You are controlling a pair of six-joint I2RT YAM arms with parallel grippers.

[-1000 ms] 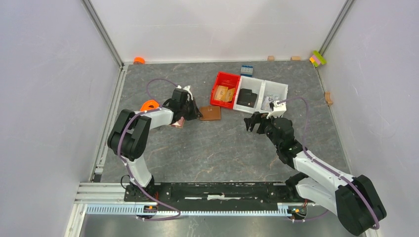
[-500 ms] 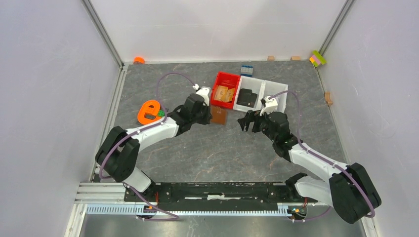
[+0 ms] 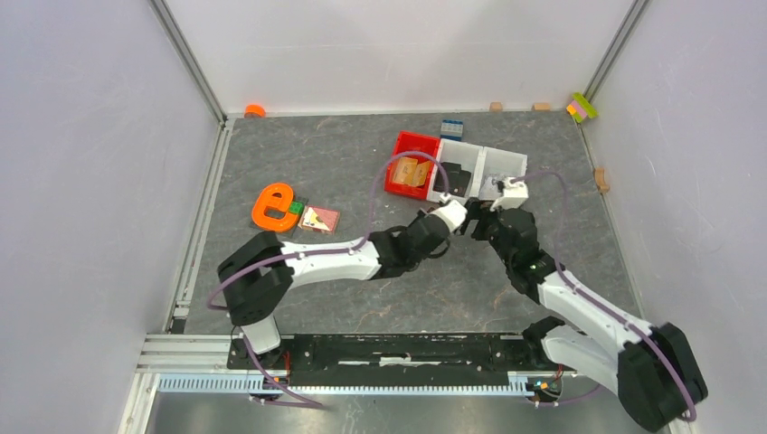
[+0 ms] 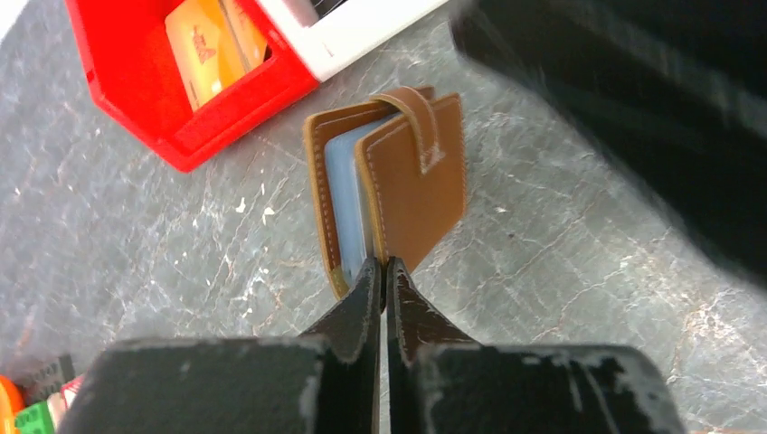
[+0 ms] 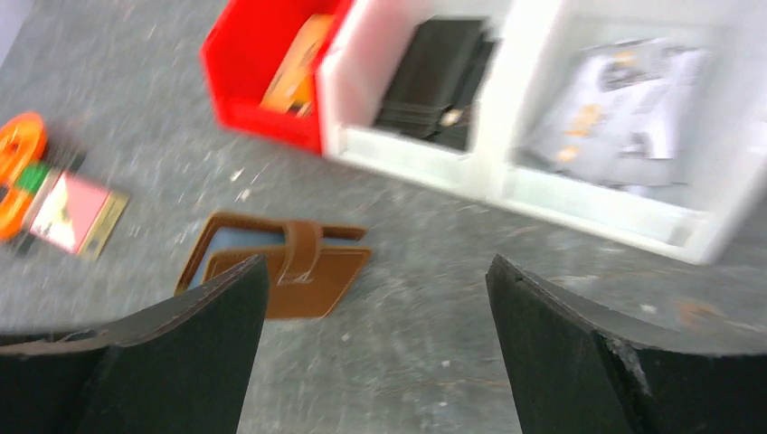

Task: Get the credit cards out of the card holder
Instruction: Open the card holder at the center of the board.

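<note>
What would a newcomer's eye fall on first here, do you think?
The brown card holder is held up ajar near the red bin, a pale blue card showing inside. The left gripper is shut at its edge, and the right gripper hangs open above it.

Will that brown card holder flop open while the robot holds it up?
Probably somewhat floppy: the card holder is partly open, front flap lifted off the pale blue card. It looks thin and flat, so likely light and would slide, not roll, if pushed. Its strap arches over the edge; if unfastened, it might swing open while held up.
</note>
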